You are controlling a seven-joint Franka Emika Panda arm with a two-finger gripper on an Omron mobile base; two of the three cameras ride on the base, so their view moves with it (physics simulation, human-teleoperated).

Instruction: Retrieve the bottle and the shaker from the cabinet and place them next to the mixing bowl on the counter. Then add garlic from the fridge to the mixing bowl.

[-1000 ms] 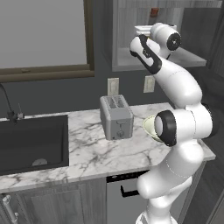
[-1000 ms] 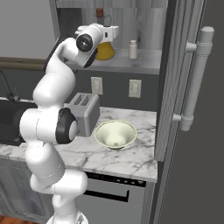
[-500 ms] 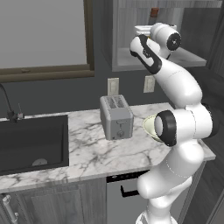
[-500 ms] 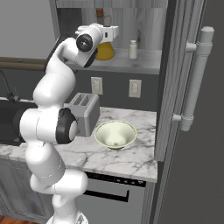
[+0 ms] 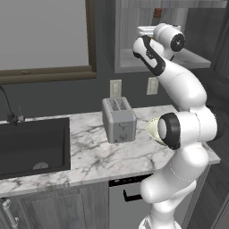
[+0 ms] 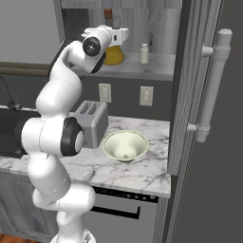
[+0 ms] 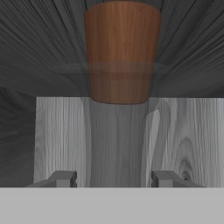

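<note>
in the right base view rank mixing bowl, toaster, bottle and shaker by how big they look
1. toaster and mixing bowl, too alike to separate, the toaster partly behind the arm
2. bottle, partly hidden
3. shaker

The arm is all glossy white, chunky rounded segments that look kinda like stacked sausages, with dark charcoal rings at the joints and a black round cap on the wrist joint. There's a black strip running along the forearm. The hand is a boxy white block, and the finger tips are small grey squarish nubs.
</note>
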